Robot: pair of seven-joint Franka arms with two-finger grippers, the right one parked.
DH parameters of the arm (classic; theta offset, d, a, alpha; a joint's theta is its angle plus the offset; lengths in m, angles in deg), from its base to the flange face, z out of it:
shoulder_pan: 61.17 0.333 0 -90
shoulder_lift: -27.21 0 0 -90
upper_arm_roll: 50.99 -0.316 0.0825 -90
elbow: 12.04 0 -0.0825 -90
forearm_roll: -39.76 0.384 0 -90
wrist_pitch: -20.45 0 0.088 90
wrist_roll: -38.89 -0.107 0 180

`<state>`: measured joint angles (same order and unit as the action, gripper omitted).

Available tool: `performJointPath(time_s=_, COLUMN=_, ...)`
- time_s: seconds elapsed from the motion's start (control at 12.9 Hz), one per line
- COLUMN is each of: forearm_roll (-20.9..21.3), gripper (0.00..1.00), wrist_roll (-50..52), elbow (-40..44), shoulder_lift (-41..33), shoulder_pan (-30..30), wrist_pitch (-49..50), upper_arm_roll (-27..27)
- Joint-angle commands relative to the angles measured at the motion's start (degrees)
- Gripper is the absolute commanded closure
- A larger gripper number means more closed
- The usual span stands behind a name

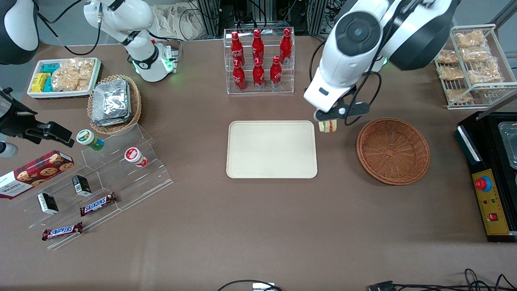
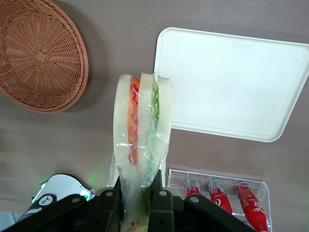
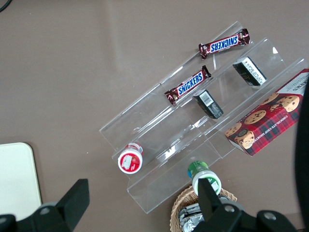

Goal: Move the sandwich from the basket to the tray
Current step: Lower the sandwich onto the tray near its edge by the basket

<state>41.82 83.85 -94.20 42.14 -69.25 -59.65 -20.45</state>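
My gripper (image 1: 329, 121) is shut on the sandwich (image 1: 328, 126), a plastic-wrapped wedge of pale bread with orange and green filling (image 2: 142, 121). It hangs above the table in the gap between the cream tray (image 1: 271, 149) and the round brown wicker basket (image 1: 393, 150), just off the tray's corner nearest the bottle rack. The black fingers (image 2: 161, 203) pinch the wedge's narrow end. In the wrist view the tray (image 2: 231, 87) and the basket (image 2: 41, 53) lie on either side of the sandwich. Nothing lies in the basket or on the tray.
A clear rack of red cola bottles (image 1: 258, 60) stands farther from the front camera than the tray. A wire rack of snack packets (image 1: 470, 64) and a black control box (image 1: 490, 178) sit toward the working arm's end. An acrylic stand with snacks (image 1: 101, 178) lies toward the parked arm's end.
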Motion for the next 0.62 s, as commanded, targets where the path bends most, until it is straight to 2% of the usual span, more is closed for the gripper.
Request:
performJointPath(time_s=0.0, forearm_roll=3.98, gripper=0.76, wrist_roll=0.39, elbow=-10.42, shoulder_lift=-0.43, shoulder_pan=0.52, wrist_pitch=-8.88, upper_arm_roll=1.62)
performJointPath(time_s=0.31, forearm_roll=8.55, gripper=0.76, wrist_roll=-0.23, elbow=-27.14, shoulder_lift=1.40, shoulder_pan=0.78, wrist_pitch=-31.10, upper_arm_roll=1.90)
performJointPath(time_s=0.54, forearm_roll=14.35, gripper=0.76, wrist_roll=-0.05, elbow=-31.39, shoulder_lift=7.45, shoulder_pan=1.13, wrist_pitch=-41.96, upper_arm_roll=1.46)
